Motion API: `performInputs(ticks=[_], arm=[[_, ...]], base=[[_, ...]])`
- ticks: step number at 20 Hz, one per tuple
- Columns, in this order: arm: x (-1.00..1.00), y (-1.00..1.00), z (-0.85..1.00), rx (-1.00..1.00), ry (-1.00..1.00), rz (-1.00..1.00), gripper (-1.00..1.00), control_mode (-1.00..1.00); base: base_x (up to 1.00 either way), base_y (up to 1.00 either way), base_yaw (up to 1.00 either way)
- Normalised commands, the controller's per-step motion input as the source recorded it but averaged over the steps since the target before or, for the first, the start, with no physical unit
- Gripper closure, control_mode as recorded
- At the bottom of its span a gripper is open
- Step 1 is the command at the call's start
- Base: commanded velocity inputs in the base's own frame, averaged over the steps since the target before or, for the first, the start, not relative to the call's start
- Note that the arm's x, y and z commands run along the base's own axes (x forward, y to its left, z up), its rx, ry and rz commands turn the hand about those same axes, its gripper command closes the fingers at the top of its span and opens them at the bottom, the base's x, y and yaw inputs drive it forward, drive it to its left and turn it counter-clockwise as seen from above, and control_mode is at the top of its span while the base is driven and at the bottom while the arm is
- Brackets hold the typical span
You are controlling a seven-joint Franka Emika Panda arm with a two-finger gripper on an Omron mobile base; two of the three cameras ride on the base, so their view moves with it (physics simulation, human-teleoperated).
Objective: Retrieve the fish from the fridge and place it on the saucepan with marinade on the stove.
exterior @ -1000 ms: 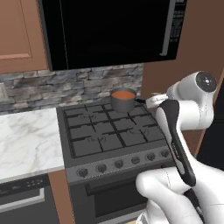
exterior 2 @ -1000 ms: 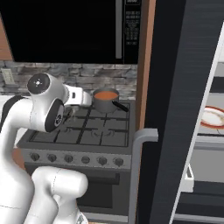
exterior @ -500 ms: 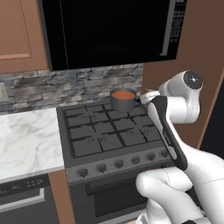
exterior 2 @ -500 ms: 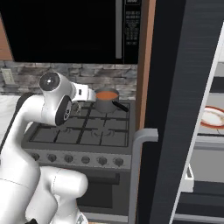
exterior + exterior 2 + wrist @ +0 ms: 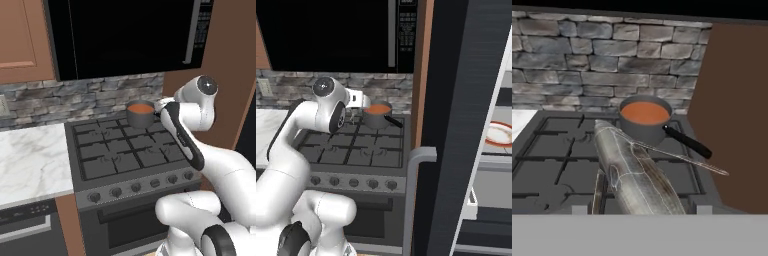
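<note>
One fish (image 5: pixel 637 175) in the tool (image 5: pixel 637 212).

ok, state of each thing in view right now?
fish: held in the end effector, over the stove, short of the saucepan
saucepan: upright on rear burner, marinade inside
fridge: door open
plate: on fridge shelf

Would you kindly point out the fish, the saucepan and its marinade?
fish (image 5: pixel 634 175): hand view, middle of its silvery body.
saucepan (image 5: pixel 643 131): hand view, grey outer wall.
marinade (image 5: pixel 644 113): hand view, centre of the orange-red surface.
</note>
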Motion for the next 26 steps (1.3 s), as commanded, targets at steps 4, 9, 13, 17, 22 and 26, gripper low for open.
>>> performInputs(ticks=[4,9,13,17,22,26], arm=[[0.54,0.00,-0.21,0.00,0.00,0.00,1.00,-1.00],[0.33,0.00,-0.32,0.00,0.00,0.00,1.00,-1.00],[0.39,0.00,-0.06,0.00,-0.01,0.00,1.00,-1.00],[0.44,0.00,-0.03,0.00,-0.01,0.00,1.00,-1.00],[0.40,0.00,-0.08,0.00,0.00,0.00,1.00,-1.00],[0.38,0.00,-0.21,0.00,0.00,0.00,1.00,-1.00]], base=[[0.00,0.00,0.00],[0.00,0.00,0.00],[0.00,0.00,0.00],[0.00,0.00,0.00],[0.00,0.00,0.00],[0.00,0.00,0.00]])
